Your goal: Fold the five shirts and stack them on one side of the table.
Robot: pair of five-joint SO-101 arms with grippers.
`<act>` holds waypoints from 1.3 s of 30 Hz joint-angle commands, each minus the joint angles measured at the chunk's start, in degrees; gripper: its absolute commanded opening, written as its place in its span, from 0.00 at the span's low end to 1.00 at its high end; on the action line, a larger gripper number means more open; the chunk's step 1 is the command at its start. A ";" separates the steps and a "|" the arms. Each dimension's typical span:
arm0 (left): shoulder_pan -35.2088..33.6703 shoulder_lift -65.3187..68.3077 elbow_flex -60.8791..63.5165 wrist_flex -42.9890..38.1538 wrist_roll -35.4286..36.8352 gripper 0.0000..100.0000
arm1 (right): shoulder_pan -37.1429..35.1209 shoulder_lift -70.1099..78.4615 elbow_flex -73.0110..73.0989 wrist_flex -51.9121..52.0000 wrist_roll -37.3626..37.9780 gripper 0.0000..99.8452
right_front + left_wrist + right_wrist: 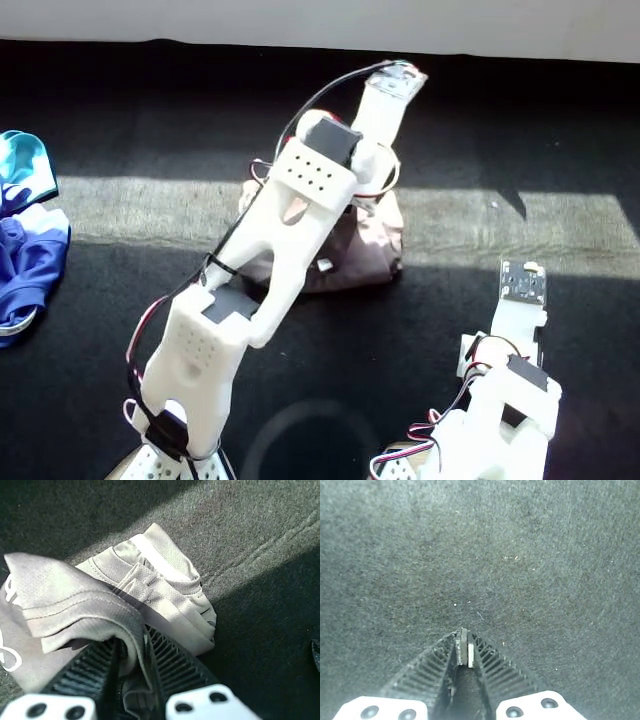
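A grey shirt lies bunched in the middle of the black table, partly folded, with a white-trimmed edge on top. The left arm stretches over it from the near side. My left gripper is shut on a fold of the grey shirt, which is lifted and draped over its fingers. The right arm stands at the near right. My right gripper is shut with nothing in it, just above bare black cloth.
A blue and white shirt and a teal one lie crumpled at the table's left edge. A sunlit band crosses the table. A white wall runs along the far edge.
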 commanded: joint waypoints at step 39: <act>-4.70 17.36 -11.30 -0.09 0.18 0.01 | 1.36 0.31 0.75 -1.01 -0.35 0.01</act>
